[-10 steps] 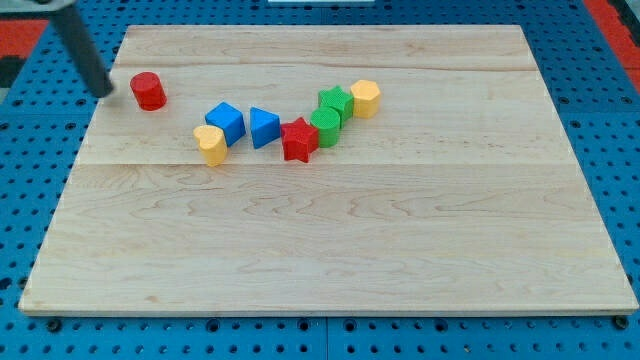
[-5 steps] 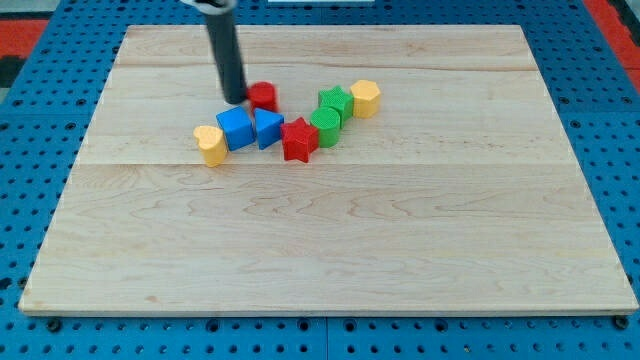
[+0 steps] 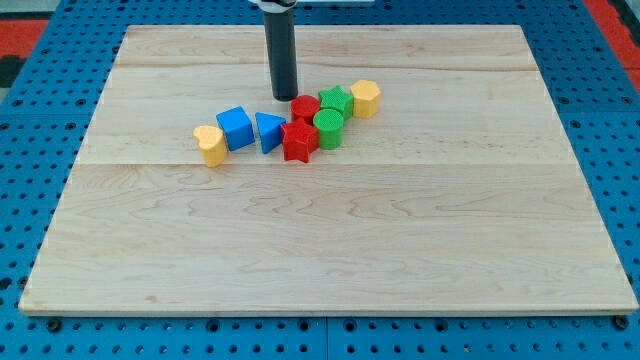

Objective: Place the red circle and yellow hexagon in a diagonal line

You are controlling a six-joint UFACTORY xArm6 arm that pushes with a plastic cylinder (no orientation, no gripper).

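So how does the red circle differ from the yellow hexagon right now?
The red circle is red and round; the yellow hexagon is yellow with flat sides. The red circle sits right beside my tip, on its right, while the yellow hexagon lies farther to the view's right, past the green star. The red circle is hemmed in by blocks; the yellow hexagon ends the row. Both stand upright on the board.

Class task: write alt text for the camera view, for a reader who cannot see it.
My tip sits just left of the red circle, which is packed among a green star, green round block and red star. The yellow hexagon ends the row at right; two blue blocks and another yellow block trail left across the wooden board.
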